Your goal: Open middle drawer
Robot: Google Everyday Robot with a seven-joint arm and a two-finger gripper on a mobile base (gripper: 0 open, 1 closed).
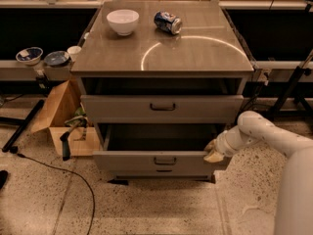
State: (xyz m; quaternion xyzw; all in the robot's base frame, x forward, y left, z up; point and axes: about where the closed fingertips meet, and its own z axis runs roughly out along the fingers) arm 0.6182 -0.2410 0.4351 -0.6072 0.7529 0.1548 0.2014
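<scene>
The middle drawer [146, 161] is pulled out from the grey cabinet, and its dark inside shows behind its front. A small dark bar handle [165, 160] sits at the centre of its front. My gripper [213, 151] is at the right end of this drawer's front, at its top edge, and seems to touch it. My white arm [264, 133] reaches in from the right. The taller top drawer front [117, 109] is above it, and the narrow lowest front [164, 173] is just below.
A white bowl [122, 21] and a blue can [167, 22] lying on its side rest on the cabinet top [195, 53]. An open cardboard box [61, 116] and a black cable [54, 173] lie on the floor to the left. A shelf with bowls [30, 56] is further left.
</scene>
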